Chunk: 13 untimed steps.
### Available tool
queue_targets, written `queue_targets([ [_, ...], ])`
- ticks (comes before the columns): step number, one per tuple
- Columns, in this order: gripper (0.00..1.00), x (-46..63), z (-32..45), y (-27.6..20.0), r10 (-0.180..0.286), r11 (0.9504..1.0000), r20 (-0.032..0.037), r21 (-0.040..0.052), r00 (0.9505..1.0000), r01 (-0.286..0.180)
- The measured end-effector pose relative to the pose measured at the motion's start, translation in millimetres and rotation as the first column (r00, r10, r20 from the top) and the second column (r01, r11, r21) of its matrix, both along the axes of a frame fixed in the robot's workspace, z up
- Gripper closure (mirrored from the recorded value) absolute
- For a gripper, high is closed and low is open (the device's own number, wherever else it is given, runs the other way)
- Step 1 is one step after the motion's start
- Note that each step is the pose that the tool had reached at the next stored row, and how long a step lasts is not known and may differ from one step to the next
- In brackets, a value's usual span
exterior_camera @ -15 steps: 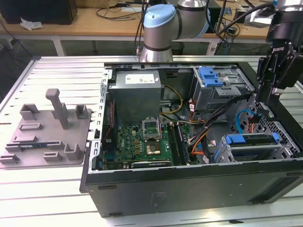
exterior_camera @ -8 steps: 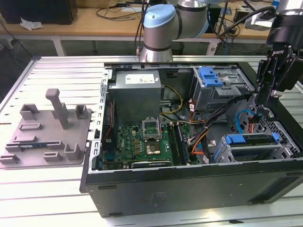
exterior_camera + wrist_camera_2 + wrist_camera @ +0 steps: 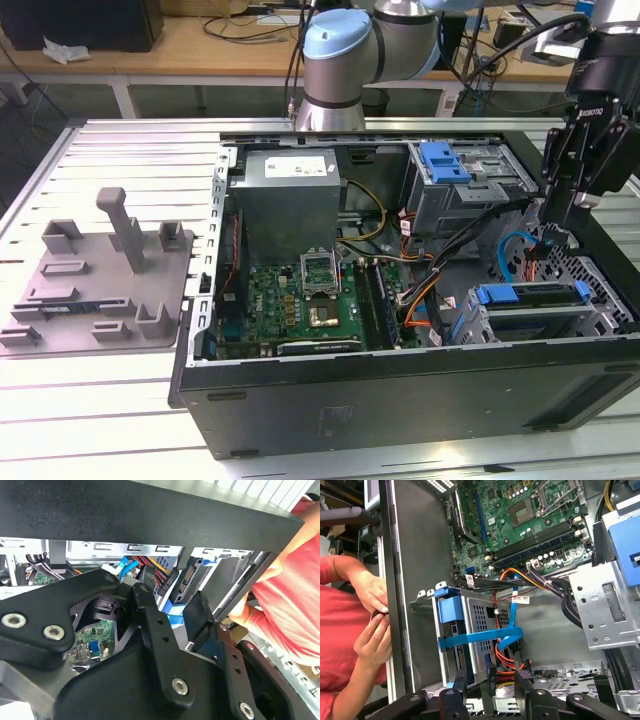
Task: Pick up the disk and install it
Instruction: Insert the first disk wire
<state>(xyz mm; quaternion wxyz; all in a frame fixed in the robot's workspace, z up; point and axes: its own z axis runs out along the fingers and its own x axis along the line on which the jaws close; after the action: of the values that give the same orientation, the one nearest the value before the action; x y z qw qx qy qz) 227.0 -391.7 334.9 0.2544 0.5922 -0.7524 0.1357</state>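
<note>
what: the disk (image 3: 530, 296), a flat drive with a bright blue plastic frame along its edge
where: slotted into the metal drive cage (image 3: 468, 322), in the corner of the open computer case (image 3: 400, 405) on the exterior view's right
pose: blue edge faces up out of the case, body is down inside the cage
state: looks seated in there, pretty much level with the cage top
first wrist view: blue frame end (image 3: 451, 611) sits at the cage's open side, with the dark drive edge right beside it
second wrist view: dark connector end (image 3: 186, 582) faces out
label side: hidden by the cage
</note>
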Motion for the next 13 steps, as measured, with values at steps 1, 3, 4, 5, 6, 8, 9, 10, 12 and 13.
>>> queue_targets([
  [1,0.51,0.2,-0.1,0.0,-0.001,1.0,0.0,0.0,1.0,0.001],
  [3,0.51,0.3,-0.2,-0.1,-0.003,1.0,-0.0001,0.0,1.0,0.003],
  [4,0.58,0.4,-0.2,-0.1,-0.004,1.0,-0.0001,0.0,1.0,0.004],
  [5,0.58,0.4,-0.3,-0.1,-0.005,1.0,-0.0001,0.0,1.0,0.005],
  [6,0.58,0.4,-0.4,-0.1,-0.006,1.0,-0.0001,0.0,1.0,0.006],
  [8,0.58,0.6,-0.8,-0.3,-0.007,1.0,-0.0001,0.0003,1.0,0.007],
  [9,0.58,0.6,-0.9,-0.6,-0.008,1.0,-0.0001,0.0001,1.0,0.008],
  [10,0.58,0.7,-1.1,-1.3,-0.008,1.0,-0.0001,-0.0002,1.0,0.008],
  [12,0.58,0.6,-2.2,-3.8,-0.008,1.0,-0.0001,-0.0001,1.0,0.008],
  [13,0.58,0.6,-2.7,-4.7,-0.008,1.0,-0.0001,0.0,1.0,0.008],
])
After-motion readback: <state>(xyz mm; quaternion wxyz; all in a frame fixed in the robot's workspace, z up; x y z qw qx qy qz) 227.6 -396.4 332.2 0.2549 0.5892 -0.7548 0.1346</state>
